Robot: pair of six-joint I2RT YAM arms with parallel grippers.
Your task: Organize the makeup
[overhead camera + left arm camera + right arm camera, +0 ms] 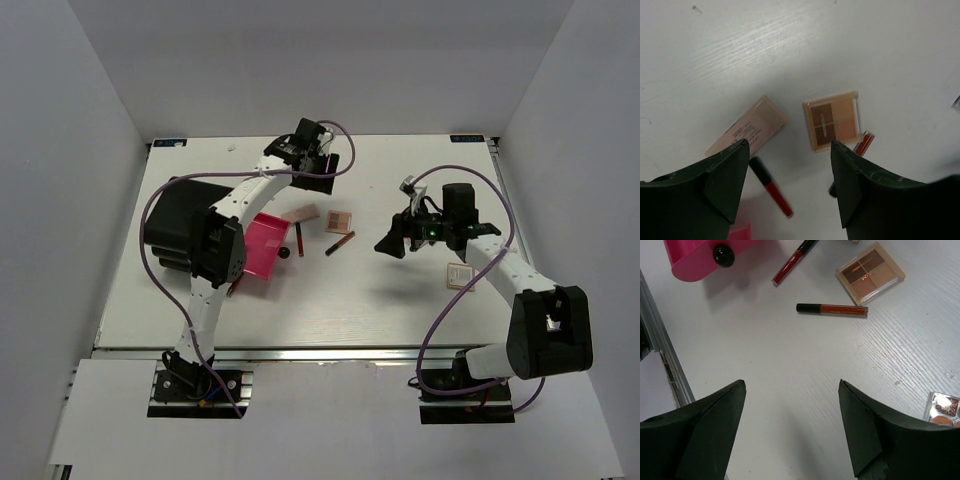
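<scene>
Both spread wide, empty: left end effector (789,145), right end effector (791,382); red stick (863,144) half behind finger (855,200).

White table (330,300), plain white walls (60,150) on three sides, even diffuse light, soft shadows

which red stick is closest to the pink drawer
The red stick beside the black knob of the pink drawer; the other stick lies farther right, by the palette.
</scene>
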